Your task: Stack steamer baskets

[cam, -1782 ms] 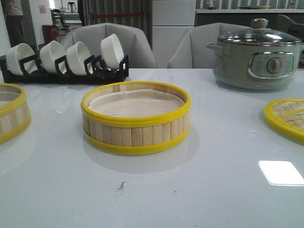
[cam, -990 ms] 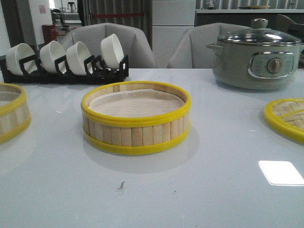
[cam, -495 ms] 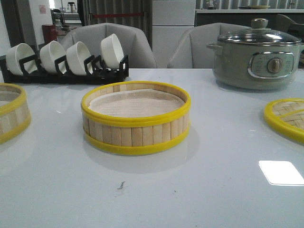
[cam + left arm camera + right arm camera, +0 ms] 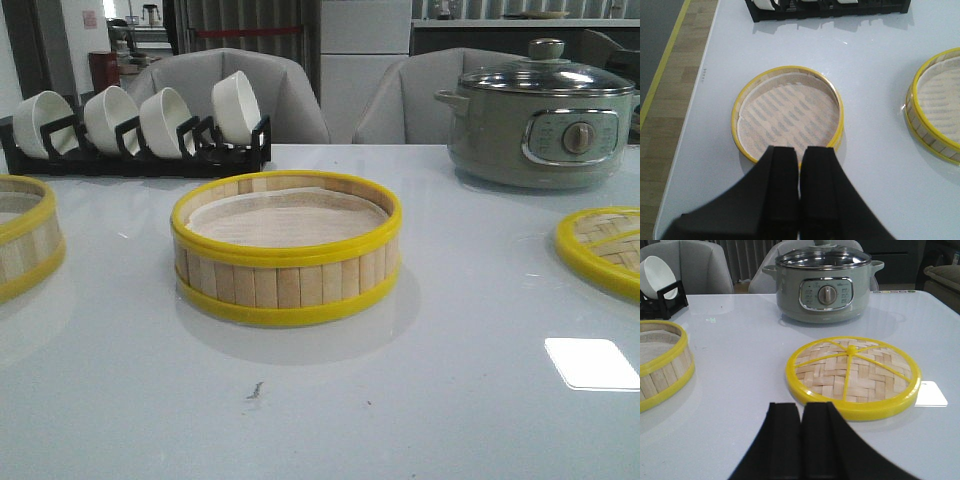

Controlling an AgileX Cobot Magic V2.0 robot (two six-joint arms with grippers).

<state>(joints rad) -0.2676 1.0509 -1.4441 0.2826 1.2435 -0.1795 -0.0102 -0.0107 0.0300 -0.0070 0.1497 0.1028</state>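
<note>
One bamboo steamer basket (image 4: 286, 249) sits mid-table, a second (image 4: 788, 112) at the left edge, the woven lid (image 4: 853, 375) to the right. The left gripper (image 4: 800, 155) and right gripper (image 4: 801, 412) are clenched, grasping nothing.

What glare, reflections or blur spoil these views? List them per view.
Front view: a bright rectangular glare patch on the glossy table, which faintly mirrors the centre basket. Left wrist view: sharp, soft shadow beside the left basket. Right wrist view: glare beside the lid; background chairs soft.
</note>
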